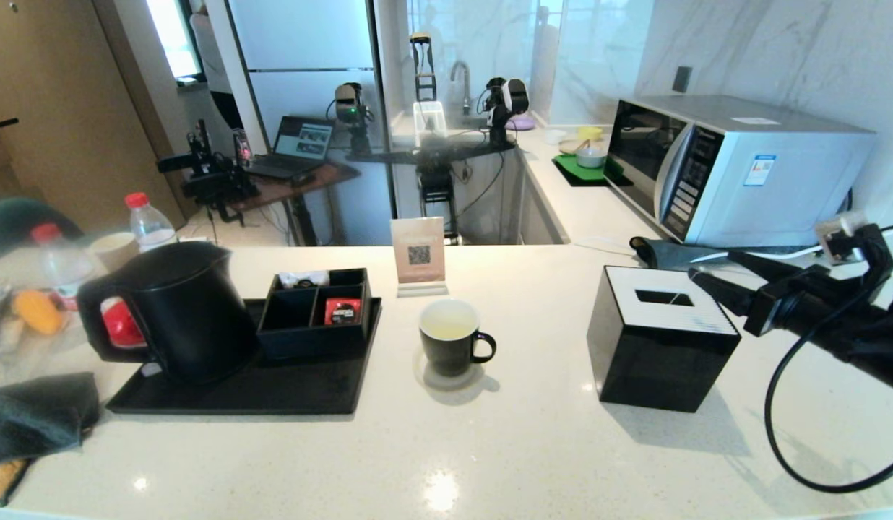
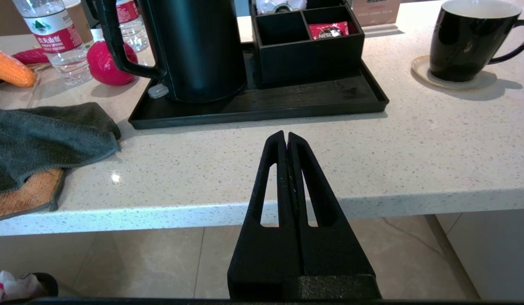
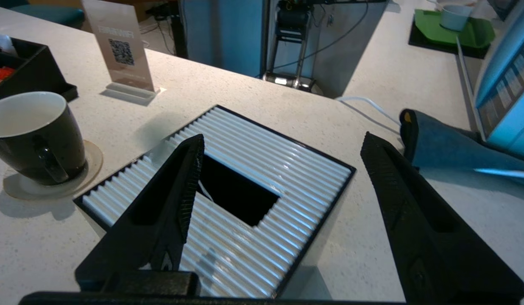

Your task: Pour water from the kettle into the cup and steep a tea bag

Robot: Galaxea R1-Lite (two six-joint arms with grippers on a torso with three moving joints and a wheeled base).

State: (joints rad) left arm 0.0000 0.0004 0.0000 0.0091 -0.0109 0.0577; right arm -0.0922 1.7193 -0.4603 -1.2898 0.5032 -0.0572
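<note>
Right now the cup (image 1: 450, 338) stands on a pale round coaster (image 1: 446, 374) near the middle of the white speckled surface (image 1: 490, 448), its handle turned toward the robot's right, with pale yellowish water (image 1: 448, 329) low inside it. No tea bag shows in it from here. To its left lies a black tray (image 1: 273, 386) carrying the kettle (image 1: 179, 310), lid down and handle facing outward, and a black compartment organiser (image 1: 318, 312) with a red sachet (image 1: 342, 310) in one section. Behind the cup stands a small QR-code sign (image 1: 418, 253). To its right sits a black tissue box (image 1: 659, 336) with a white ribbed top. The right gripper (image 3: 283, 169) hovers over that box, its jaws spread wide and holding nothing. The left gripper (image 2: 286, 140) hangs off the near edge of the surface in front of the tray, jaws pressed together and empty. A dark cloth (image 1: 38, 415) lies at the left edge.
</note>
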